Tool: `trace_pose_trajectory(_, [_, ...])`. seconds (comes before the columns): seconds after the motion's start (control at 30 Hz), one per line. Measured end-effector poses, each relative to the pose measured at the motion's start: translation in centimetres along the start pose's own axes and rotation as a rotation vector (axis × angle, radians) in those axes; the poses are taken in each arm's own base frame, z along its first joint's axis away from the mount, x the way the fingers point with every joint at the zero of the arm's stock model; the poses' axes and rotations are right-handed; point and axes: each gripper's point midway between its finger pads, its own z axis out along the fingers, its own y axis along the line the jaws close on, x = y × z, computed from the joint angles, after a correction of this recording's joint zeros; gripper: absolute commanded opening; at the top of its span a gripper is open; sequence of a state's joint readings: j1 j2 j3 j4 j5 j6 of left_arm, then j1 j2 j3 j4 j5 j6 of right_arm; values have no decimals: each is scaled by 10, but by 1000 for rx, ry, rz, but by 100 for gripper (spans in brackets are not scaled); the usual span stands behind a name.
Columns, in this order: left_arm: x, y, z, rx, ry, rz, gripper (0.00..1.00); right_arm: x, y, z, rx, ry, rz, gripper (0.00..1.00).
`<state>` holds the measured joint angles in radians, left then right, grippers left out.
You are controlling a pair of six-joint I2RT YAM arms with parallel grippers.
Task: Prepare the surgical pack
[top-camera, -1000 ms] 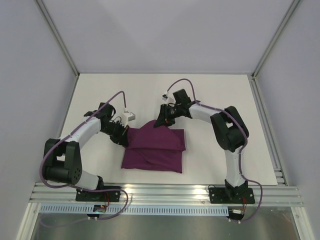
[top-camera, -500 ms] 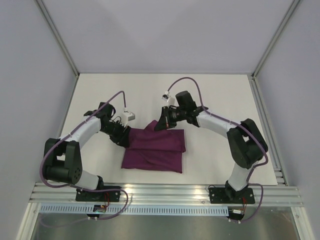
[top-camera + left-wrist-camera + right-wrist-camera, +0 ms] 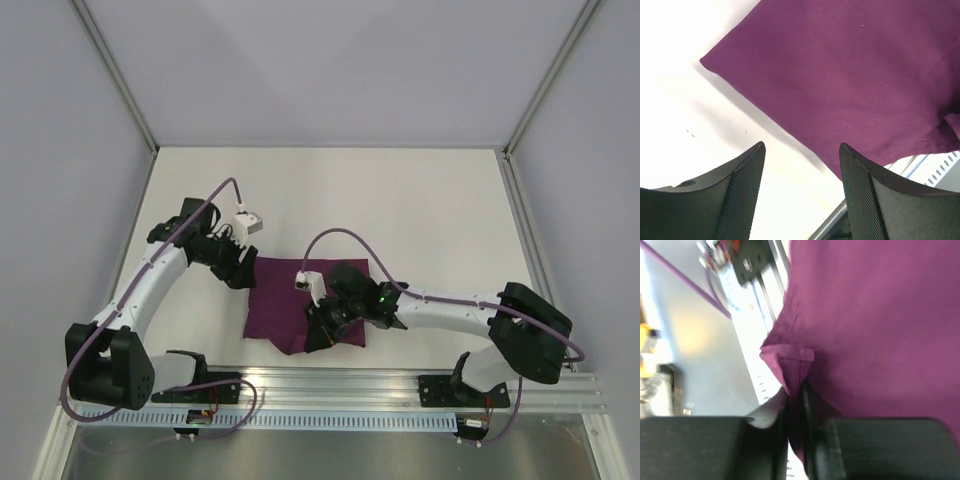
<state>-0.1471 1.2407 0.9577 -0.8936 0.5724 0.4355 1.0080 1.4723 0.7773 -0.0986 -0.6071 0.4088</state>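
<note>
**Near corner pinched, far hand free**

My right hand point(image 3: 318, 335) pinches a hemmed corner of the soft, matte dark-purple cloth point(image 3: 275, 300), probably to draw that flap across. The cloth lies folded and lumpy on the white table point(image 3: 430, 200). Beyond, my left hand point(image 3: 238, 270) hangs spread beside its far-left corner, holding nothing.

The top half of the flat white table point(image 3: 330, 190) is bare. In the lower middle the folded dark-purple cloth point(image 3: 275, 305) blocks the way, and the long white right arm point(image 3: 445, 308) crosses the lower right.
</note>
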Motion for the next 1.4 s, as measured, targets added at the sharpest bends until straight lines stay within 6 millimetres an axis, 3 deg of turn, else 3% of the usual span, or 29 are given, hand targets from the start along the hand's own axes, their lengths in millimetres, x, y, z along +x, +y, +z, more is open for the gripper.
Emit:
trace_pose_trajectory(0.07, [2,2,1,-9,14,-18,70,14,2,9,26,23,-50,30])
trace_pose_trajectory(0.1, [5,4,2,-13,28,-33,71,19,2,11,42,30,-73,48])
trace_pose_trajectory(0.23, [6,14,8,-24,84,-84,72,31,4,20,81,54,-139,77])
trace_pose_trajectory(0.3, [5,18,12,-24,102,-107,72,37,6,22,109,75,-166,100])
trace_pose_trajectory(0.33, [6,20,15,-22,113,-121,72,38,7,23,126,79,-184,100])
trace_pose_trajectory(0.47, [10,20,20,-3,140,-149,73,25,13,10,191,23,-228,100])
trace_pose_trajectory(0.57, [11,16,21,11,141,-144,73,-4,15,-24,261,-107,-217,100])
trace_pose_trajectory(0.63, [13,13,24,19,152,-138,73,-32,5,-53,337,-220,-164,100])
trace_pose_trajectory(0.7, [17,7,27,33,169,-129,70,-53,-18,-81,439,-306,-84,100])
trace_pose_trajectory(0.77, [21,1,32,49,187,-116,62,-63,-54,-108,561,-367,31,98])
trace_pose_trajectory(0.87, [25,-1,39,66,218,-111,49,-50,-109,-131,680,-391,212,90])
trace_pose_trajectory(0.93, [29,1,44,68,244,-118,42,-29,-136,-134,713,-373,311,84])
trace_pose_trajectory(1.0, [33,4,48,65,262,-124,31,-9,-151,-127,714,-329,371,68])
trace_pose_trajectory(1.03, [34,5,49,64,268,-125,26,-2,-154,-121,703,-309,394,62])
trace_pose_trajectory(1.07, [35,6,50,62,270,-125,18,2,-156,-115,688,-296,409,47])
trace_pose_trajectory(1.17, [34,6,50,63,268,-119,2,2,-154,-102,618,-309,430,21])
trace_pose_trajectory(1.23, [35,7,51,63,268,-116,0,0,-151,-97,577,-330,439,24])
trace_pose_trajectory(1.27, [35,7,51,63,268,-113,0,1,-151,-94,558,-342,447,34])
trace_pose_trajectory(1.33, [37,8,53,63,272,-110,0,6,-154,-89,534,-360,473,33])
trace_pose_trajectory(1.4, [39,9,54,65,279,-115,0,16,-158,-81,520,-347,501,24])
